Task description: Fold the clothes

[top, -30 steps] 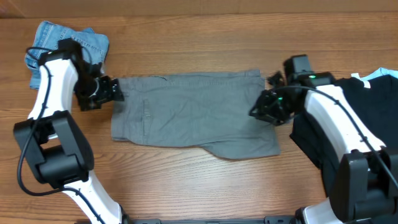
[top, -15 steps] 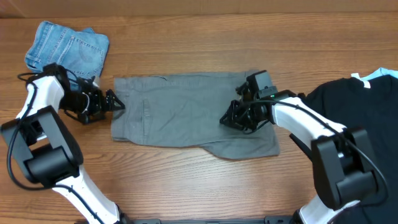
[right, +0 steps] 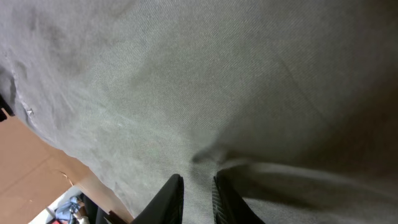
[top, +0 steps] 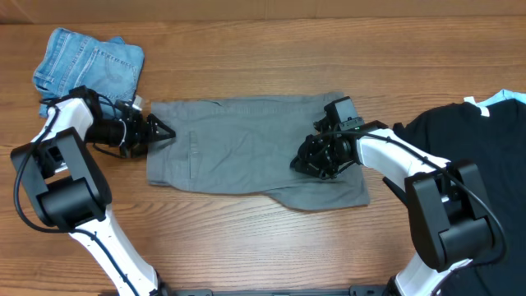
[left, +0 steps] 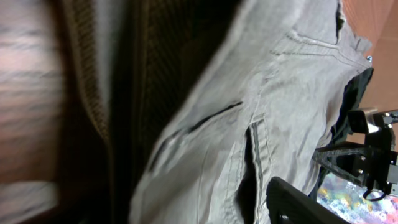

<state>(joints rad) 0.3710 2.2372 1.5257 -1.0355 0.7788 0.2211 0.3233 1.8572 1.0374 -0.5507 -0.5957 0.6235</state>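
One pair of grey-olive cotton shorts, lying flat and spread on the wooden bench, between the two claws. One piece only, long side running left-right, lower hem bulging toward the near edge on the right-claw side.

Two arms, two claws.

Left claw: at the left short edge of the shorts, tips over the fabric edge. Wrist view is blurred, shows a seam and a slit pocket of the shorts right in front of the claw. Wide open and closing, holds no cloth yet.

Right claw: down on the right part of the shorts, inside the outline, well in from the right edge. In the wrist view both fingers stand almost together, with a small wrinkle of grey-olive cloth gathered right at the tips. Slightly open, not yet grasping the shorts.

One crumpled light-blue denim garment: behind the left claw, at the far left corner of the bench, apart from the shorts.

One black T-shirt: behind the right claw, at the right edge, near the shorts, partly under the right arm.
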